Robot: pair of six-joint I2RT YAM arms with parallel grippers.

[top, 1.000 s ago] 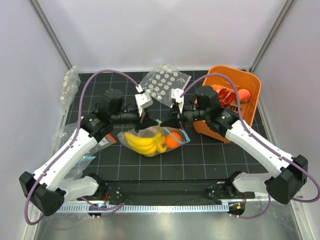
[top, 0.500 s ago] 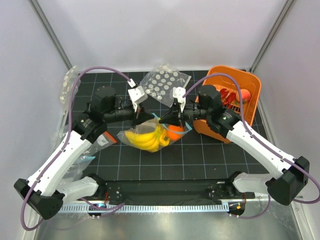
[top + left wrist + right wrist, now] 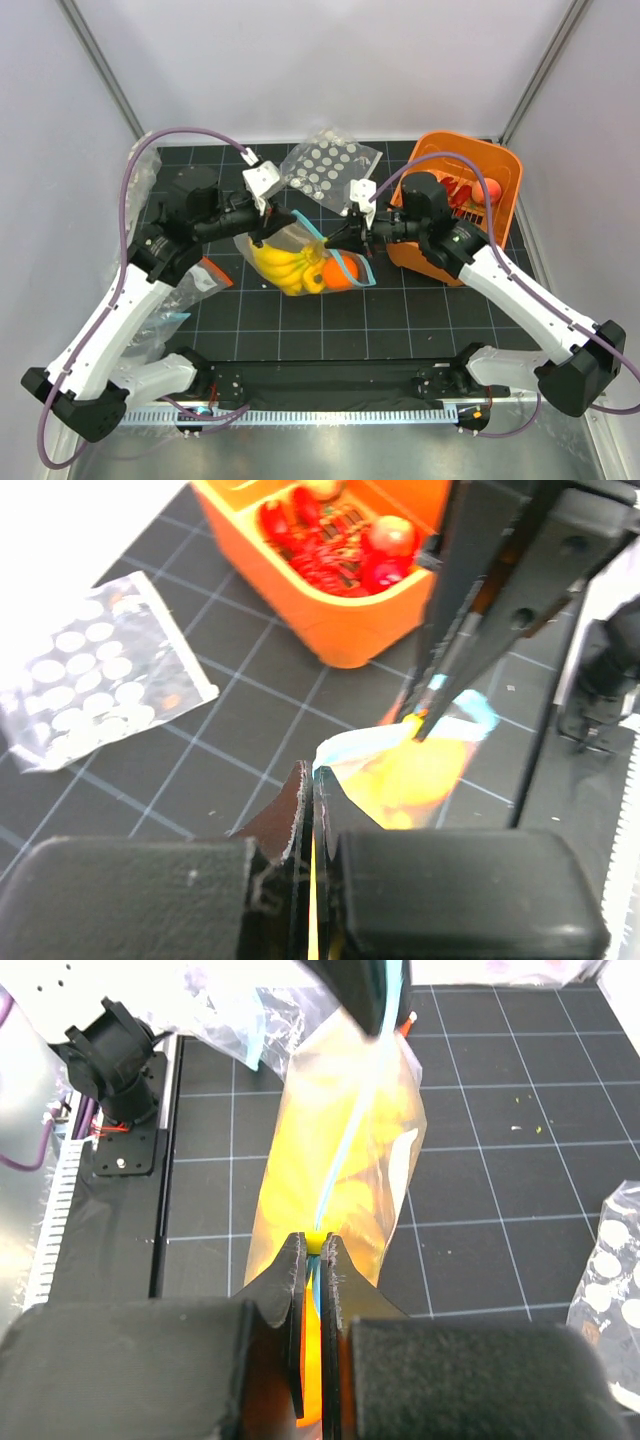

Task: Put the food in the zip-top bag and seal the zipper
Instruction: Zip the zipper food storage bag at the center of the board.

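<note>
The clear zip-top bag (image 3: 290, 245) hangs stretched between my two grippers above the mat. Inside it sit the yellow banana bunch (image 3: 285, 268) and the small orange (image 3: 335, 272); the mango-like piece does not show apart from them. The teal zipper (image 3: 348, 268) runs along the bag's mouth. My left gripper (image 3: 283, 222) is shut on the bag's left edge (image 3: 345, 755). My right gripper (image 3: 338, 240) is shut on the zipper strip (image 3: 348, 1125) at the middle of the bag's mouth. In the right wrist view the bag (image 3: 380, 1090) runs straight from my right gripper (image 3: 313, 1248) towards the left gripper's fingers (image 3: 360, 990).
An orange basket (image 3: 500, 170) with red chillies and apples stands at the right, close behind my right wrist. A clear bag with white dots (image 3: 328, 165) lies at the back. Other clear bags (image 3: 140, 170) lie at the left edge, one with an orange-red strip (image 3: 208, 272).
My left gripper has pulled back to the left and up, holding the bag's edge. The bag has been drawn taut between the grippers.
</note>
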